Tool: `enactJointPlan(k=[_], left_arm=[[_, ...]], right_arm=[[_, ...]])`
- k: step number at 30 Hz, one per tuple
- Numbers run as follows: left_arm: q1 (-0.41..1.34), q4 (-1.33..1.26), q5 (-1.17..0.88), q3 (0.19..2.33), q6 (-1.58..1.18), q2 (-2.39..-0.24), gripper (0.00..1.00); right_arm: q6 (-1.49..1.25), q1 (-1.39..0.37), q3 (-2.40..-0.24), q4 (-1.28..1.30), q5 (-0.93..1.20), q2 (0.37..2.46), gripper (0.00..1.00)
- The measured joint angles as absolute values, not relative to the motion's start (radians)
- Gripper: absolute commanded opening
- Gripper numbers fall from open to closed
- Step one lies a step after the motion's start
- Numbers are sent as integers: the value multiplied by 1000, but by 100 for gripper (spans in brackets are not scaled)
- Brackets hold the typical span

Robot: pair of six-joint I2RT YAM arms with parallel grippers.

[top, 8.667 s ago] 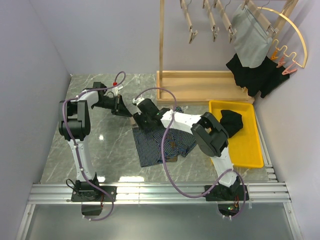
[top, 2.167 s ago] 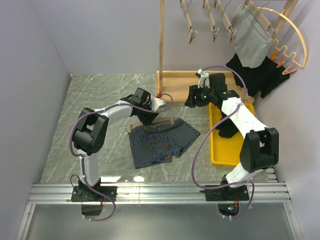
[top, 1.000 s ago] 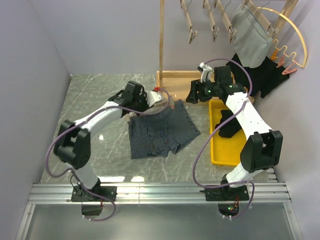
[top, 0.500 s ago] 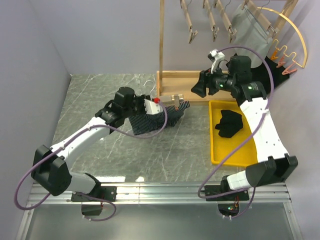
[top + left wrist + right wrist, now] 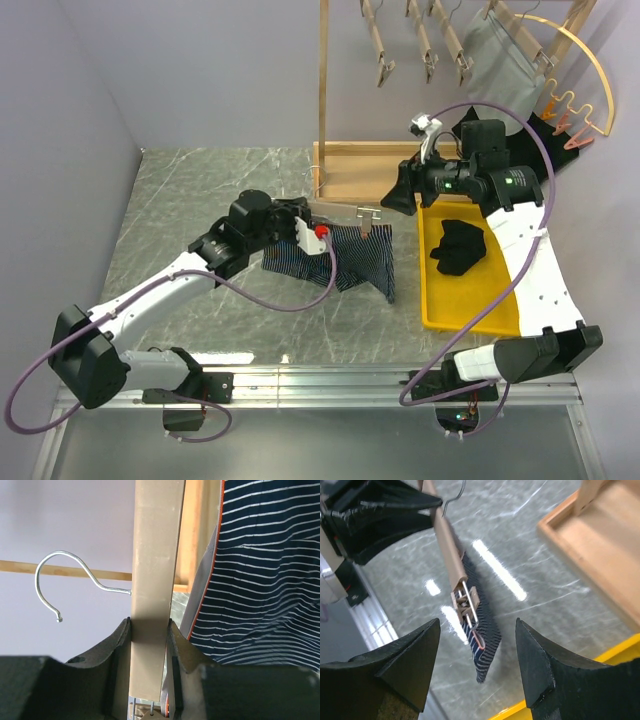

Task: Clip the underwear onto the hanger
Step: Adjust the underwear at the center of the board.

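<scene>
Top view: I am watching the left arm (image 5: pixel 170 290) reaching across the desk (image 5: pixel 180 190) toward 1 o'clock. Its jaws are clamping the left end of the hanger (image 5: pixel 340 208). The underwear (image 5: pixel 355 258), dark with thin stripes, is hanging off the bar's 6 o'clock side near the middle of the desk. A clip (image 5: pixel 366 216) is sitting on its waistband. I cannot tell whether the lower hem is touching the desk. The right arm (image 5: pixel 525 215) is reaching in from 3 o'clock, and its jaws are hovering near the bar's right end, apart from it. A yellow tray (image 5: pixel 470 300) is lying at 3 o'clock of the underwear, with a black garment (image 5: pixel 458 245) in it. The wooden rack (image 5: pixel 370 165) is standing at 12 o'clock.

Left wrist: the jaws are squeezing narrow on the tan bar. The wire hook (image 5: pixel 47 577) is sticking out at 9 o'clock, and striped cloth is filling the 3 o'clock side.

Right wrist: the jaws are standing wide with nothing between them. Beyond them the bar is running down from 11 o'clock, and its end clip is biting the underwear, which is drooping toward 6 o'clock.
</scene>
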State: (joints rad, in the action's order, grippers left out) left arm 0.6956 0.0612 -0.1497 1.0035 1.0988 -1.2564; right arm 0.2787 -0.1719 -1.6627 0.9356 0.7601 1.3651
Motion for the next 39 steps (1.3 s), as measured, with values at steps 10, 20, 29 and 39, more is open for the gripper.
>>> enactJointPlan(k=[10, 20, 29, 39], left_arm=[[696, 378, -199, 1123, 1009, -1135, 0], [696, 627, -257, 1201, 923, -971, 0], [696, 649, -260, 1056, 844, -1100, 0], [690, 400, -150, 864, 724, -1284, 0]], right_arm=[[268, -168, -1615, 948, 825, 1399, 68], [199, -111, -1607, 902, 922, 1484, 64], [170, -109, -1483, 861, 907, 1509, 57], [84, -105, -1258, 712, 926, 1597, 55]])
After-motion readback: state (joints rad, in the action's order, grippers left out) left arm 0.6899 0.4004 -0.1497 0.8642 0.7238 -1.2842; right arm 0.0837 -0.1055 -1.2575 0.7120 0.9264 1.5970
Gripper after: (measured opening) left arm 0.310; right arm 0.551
